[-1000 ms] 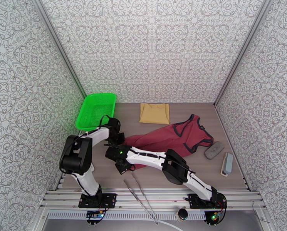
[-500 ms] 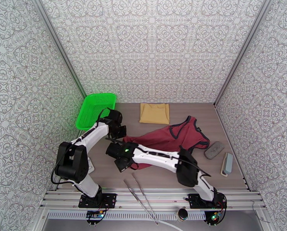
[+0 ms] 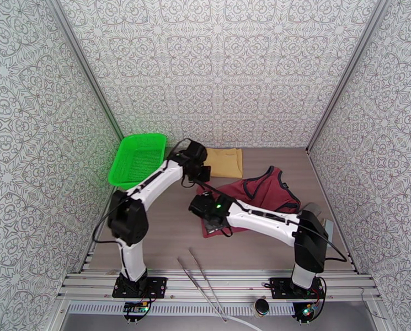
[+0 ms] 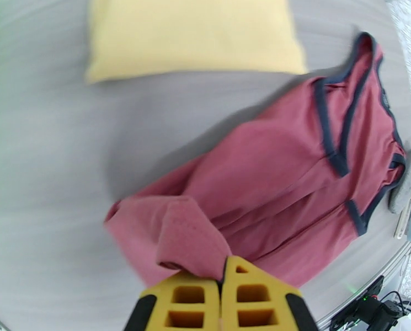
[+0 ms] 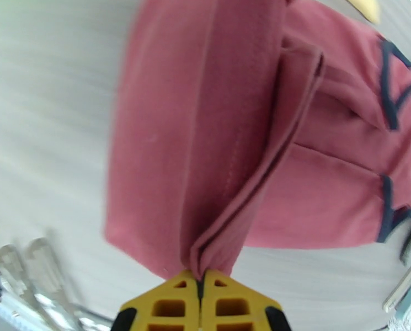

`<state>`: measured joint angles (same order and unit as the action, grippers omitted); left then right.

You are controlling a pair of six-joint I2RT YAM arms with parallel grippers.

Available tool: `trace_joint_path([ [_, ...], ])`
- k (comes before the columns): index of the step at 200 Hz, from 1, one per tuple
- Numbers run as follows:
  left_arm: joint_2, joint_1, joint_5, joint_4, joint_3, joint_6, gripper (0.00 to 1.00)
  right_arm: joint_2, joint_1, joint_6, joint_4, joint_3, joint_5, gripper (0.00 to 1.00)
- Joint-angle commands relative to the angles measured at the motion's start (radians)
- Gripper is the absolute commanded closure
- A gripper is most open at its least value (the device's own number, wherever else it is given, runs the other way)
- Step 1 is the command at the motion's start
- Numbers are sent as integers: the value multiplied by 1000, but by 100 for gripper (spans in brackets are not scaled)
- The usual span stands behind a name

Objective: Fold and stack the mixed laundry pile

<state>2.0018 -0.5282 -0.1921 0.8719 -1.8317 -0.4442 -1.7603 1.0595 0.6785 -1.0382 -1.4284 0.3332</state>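
The maroon tank top (image 3: 260, 194) with navy trim lies bunched at mid-table, its hem lifted toward the straps. My left gripper (image 3: 201, 173) is shut on a hem corner of the tank top (image 4: 249, 188), held up between the yellow fingers (image 4: 188, 296). My right gripper (image 3: 212, 212) is shut on another pinched fold of the tank top (image 5: 205, 139) at the near edge. The tan cloth (image 3: 223, 162) lies folded flat at the back of the table, just right of my left gripper, and appears as the tan cloth (image 4: 188, 34) in the left wrist view.
A bright green mesh basket (image 3: 138, 158) sits at the back left. A grey pad (image 3: 314, 209) and a flat slab (image 3: 327, 227) lie at the right edge behind the right arm. Metal tongs (image 3: 199, 279) rest near the front rail.
Both grippers have carried the tank top's hem rightward and toward the back, folding the garment over itself. The left arm stretched out toward the tan cloth; the right arm swung right.
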Motion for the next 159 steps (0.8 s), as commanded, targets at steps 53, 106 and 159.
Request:
trace_joint_path([
  [53, 388, -93, -86, 131, -487, -13, 100, 84, -146, -13, 5, 210, 95, 100],
  [106, 523, -94, -139, 96, -567, -36, 100, 27, -198, -35, 47, 252, 119, 100],
  [159, 571, -91, -179, 43, -569, -51, 100, -10, -221, -30, 62, 275, 135, 100],
])
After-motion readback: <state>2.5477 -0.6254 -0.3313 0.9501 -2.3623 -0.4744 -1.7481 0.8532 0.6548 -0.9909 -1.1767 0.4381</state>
